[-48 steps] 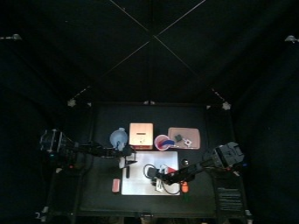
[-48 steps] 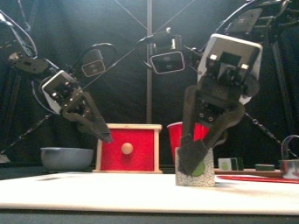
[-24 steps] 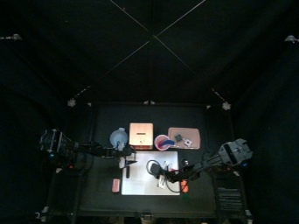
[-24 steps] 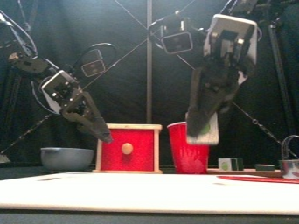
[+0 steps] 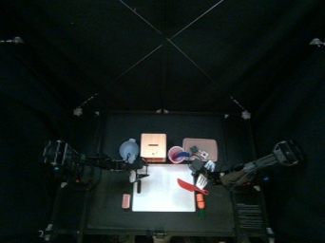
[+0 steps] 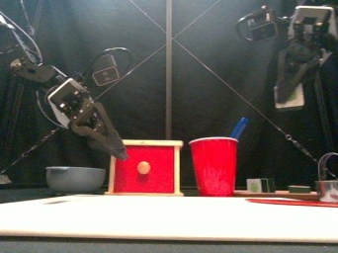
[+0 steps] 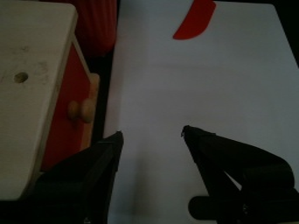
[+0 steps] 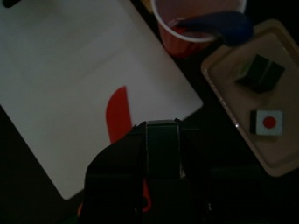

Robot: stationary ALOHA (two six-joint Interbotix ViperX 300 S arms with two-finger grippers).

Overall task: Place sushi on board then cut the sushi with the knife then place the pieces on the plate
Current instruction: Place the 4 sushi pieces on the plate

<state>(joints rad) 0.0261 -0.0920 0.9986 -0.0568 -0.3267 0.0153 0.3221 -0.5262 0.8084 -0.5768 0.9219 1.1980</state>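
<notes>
My right gripper (image 6: 288,94) hangs high at the right, shut on a dark sushi piece (image 8: 163,133) with a pale side. In the top view this gripper (image 5: 204,176) is over the right edge of the white board (image 5: 162,182). A red knife (image 5: 197,188) lies on the board. The pink plate (image 5: 211,142) behind it holds a dark green piece (image 8: 260,72) and a white piece with a red dot (image 8: 270,122). A blue knife (image 6: 239,126) stands in the red cup (image 6: 212,166). My left gripper (image 7: 152,136) is open above the board's left side.
The wooden box (image 5: 154,145) with its red drawer front (image 6: 144,168) stands behind the board, with the blue-grey bowl (image 6: 75,178) to its left. A small red thing (image 5: 124,201) lies on the table left of the board. The metal cutter (image 6: 327,170) shows at the far right.
My right gripper lifted the sushi piece off the board and carried it up and to the right. The left arm stayed where it was.
</notes>
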